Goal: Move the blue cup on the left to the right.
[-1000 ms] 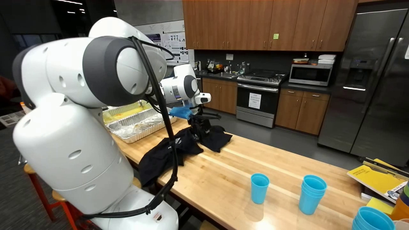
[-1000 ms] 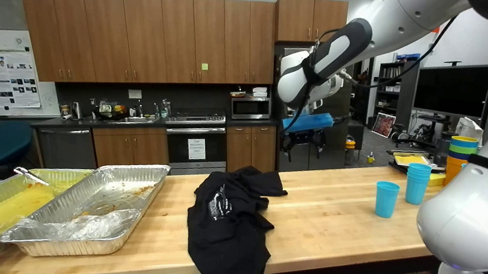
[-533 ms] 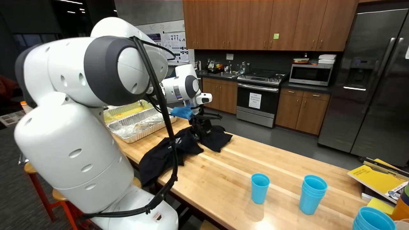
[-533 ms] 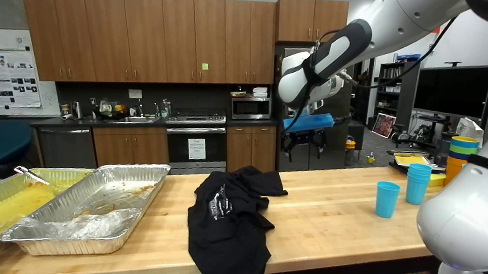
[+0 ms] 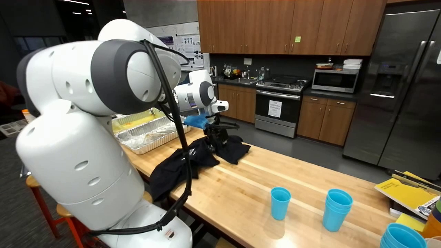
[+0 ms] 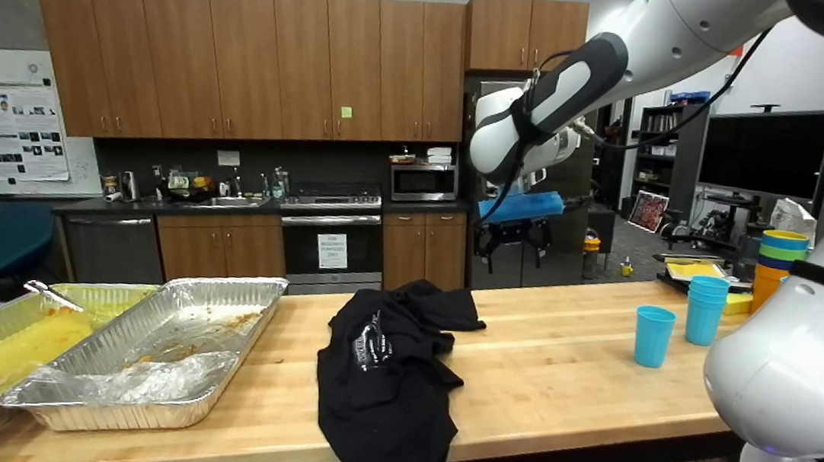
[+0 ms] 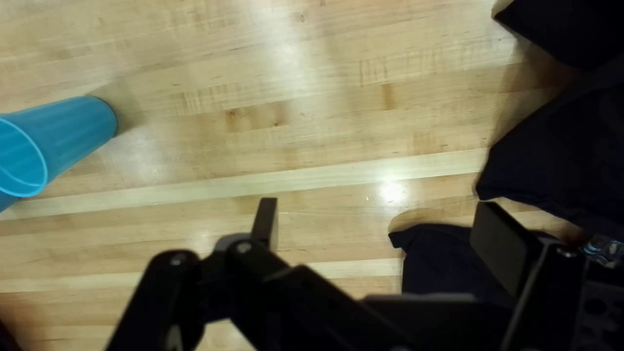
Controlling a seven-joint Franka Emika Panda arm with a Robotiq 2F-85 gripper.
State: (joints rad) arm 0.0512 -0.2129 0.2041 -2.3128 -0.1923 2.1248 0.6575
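Observation:
The blue cup, a small plain light-blue tumbler, stands upright alone on the wooden table. It is the left one of the pair in both exterior views (image 5: 279,203) (image 6: 652,336). It also shows at the left edge of the wrist view (image 7: 80,129), partly cut off. A similar stacked blue cup (image 5: 336,212) (image 6: 704,311) stands to its right. My gripper (image 6: 513,255) is open and empty, in the air well away from the cups, above and beyond the black shirt. It also shows in an exterior view (image 5: 218,139) and the wrist view (image 7: 378,214), fingers wide apart.
A black shirt (image 5: 186,158) (image 6: 388,382) (image 7: 560,156) lies on the table (image 6: 549,383). Foil trays (image 6: 154,357) with food stand at one end. At the other end are a yellow book (image 5: 403,193), a blue ribbed container (image 5: 401,237) and stacked coloured cups (image 6: 770,265).
The arm and gripper have hardly moved since a second ago and look still over the last half second. The cups have not moved.

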